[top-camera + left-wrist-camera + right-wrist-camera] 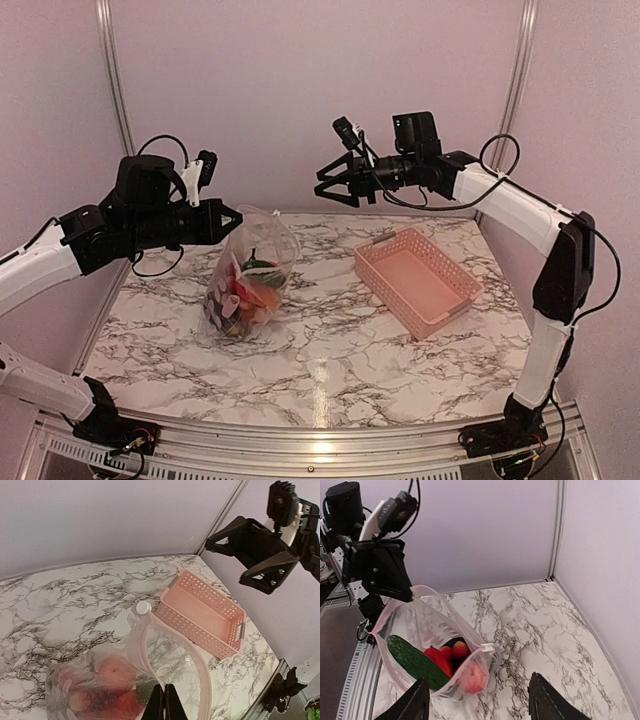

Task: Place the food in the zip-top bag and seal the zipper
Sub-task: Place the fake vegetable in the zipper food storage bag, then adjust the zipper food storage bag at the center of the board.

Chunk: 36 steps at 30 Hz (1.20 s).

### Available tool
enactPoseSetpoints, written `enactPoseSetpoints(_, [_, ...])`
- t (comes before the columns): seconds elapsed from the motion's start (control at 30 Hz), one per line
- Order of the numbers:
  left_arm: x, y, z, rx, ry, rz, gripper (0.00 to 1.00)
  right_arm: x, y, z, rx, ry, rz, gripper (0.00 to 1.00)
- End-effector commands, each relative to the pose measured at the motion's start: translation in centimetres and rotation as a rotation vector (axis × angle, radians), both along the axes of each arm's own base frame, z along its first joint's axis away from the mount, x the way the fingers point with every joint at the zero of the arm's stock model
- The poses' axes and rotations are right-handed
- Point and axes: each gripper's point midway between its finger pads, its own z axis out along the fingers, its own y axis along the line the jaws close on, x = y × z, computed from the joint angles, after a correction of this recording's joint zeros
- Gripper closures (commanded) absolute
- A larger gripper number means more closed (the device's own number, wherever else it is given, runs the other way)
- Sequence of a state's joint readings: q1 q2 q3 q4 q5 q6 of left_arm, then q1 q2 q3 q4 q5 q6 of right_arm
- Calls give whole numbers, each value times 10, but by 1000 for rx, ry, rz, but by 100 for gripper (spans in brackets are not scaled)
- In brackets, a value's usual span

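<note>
Lilac walls are seen behind a marble-patterned table [400, 360].

From above, the bag [262, 250] is found on the left half of the table, about midway between the near and far edges. Its bottom rests on the surface and its mouth is uppermost. The left gripper [232, 217] is clamped on the upper edge of the bag. The food [243, 296] is piled in the bottom of the bag. A pink basket [415, 278] is set toward the far right corner, well apart from the bag. The right gripper [335, 185] is seen in the air above the far edge, jaws spread, touching nothing.

From the left wrist, the fingers [159, 705] are seen pressed together on the bag's rim at the lower edge of the view. The zipper [206, 685] curves away as a pale pinkish strip, its two sides parted, and a white tab [143, 607] is seen at its far end. Reddish fruit is made out through the plastic. The basket lies beyond the tab, near the right edge of the table.

From the right wrist, the two fingers [415, 702] are shown wide apart, with nothing between them. The bag's mouth gapes toward this camera, unsealed. Inside, a long green cucumber [415, 662], red fruits [445, 655] and a peach-coloured piece [475, 677] are visible. The left gripper's closed tips are seen pinching the far rim.
</note>
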State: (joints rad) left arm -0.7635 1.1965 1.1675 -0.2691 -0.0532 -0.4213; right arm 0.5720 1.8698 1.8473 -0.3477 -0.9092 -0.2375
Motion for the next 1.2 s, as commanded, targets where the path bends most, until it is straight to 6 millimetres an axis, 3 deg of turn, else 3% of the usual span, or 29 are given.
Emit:
enactPoseSetpoints(0.0, [-32,-48,74,-80,-126,-369,100,18,-38,-47,-89,-4,42,36])
enactPoseSetpoints(0.1, [-39,-71,80,-92,-98,-482,100,3,-46,-70,-155,-52,110,40])
enactPoseSetpoints(0.43, [-32,-82,-1,87,43,-529,100,-52,-44,-108,-220,-176,218,39])
enactPoseSetpoints(0.63, [-26,-85,-26,136,96,-526,100,-78,-28,-107,-189,-159,322,37])
enactPoseSetpoints(0.83, [-25,-84,-26,142,90,-517,100,-67,-29,-86,-163,-157,288,38])
enactPoseSetpoints(1.0, [-23,-83,-19,135,65,-508,100,-53,-37,-72,-149,-171,245,52])
enactPoseSetpoints(1.17, [-16,-79,-16,141,45,-464,98,-61,-41,-76,-178,-189,277,61])
